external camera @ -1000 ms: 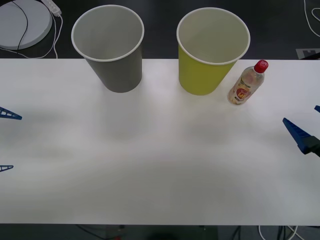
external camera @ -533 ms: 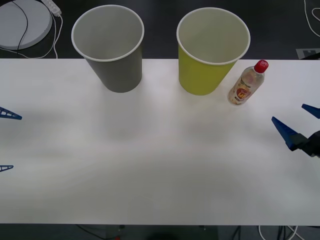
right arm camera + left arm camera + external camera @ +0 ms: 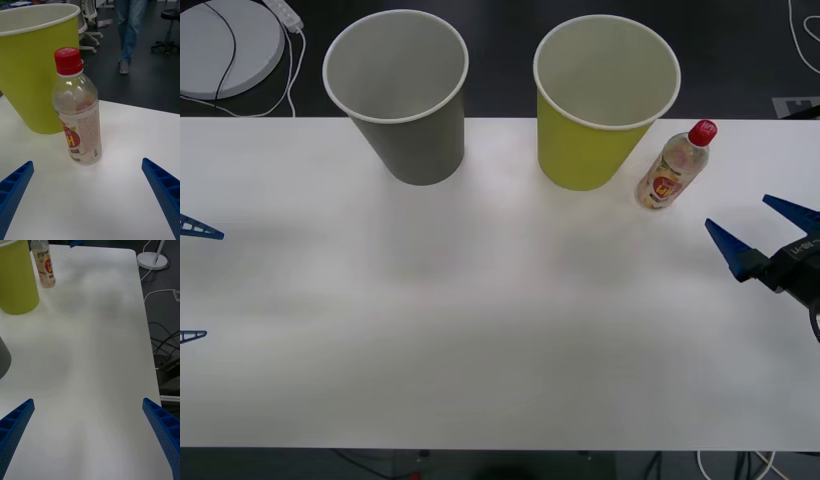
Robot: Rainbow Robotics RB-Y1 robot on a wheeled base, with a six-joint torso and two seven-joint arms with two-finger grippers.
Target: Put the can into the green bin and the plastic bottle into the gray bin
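Standing upright, plastic bottle lies ahead and slightly left of your right gripper, the nearer one, wide open, empty.

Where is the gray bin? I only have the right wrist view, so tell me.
Observer: The gray bin stands upright at the far edge of the table, on the robot's left of the green bin and apart from it.
Operator: Check inside both bins.
Observer: Seen from above in the front view, both insides look pale and bare.
Operator: Report the left gripper.
Observer: The left gripper hangs open at the table's left edge, far from the plastic bottle.
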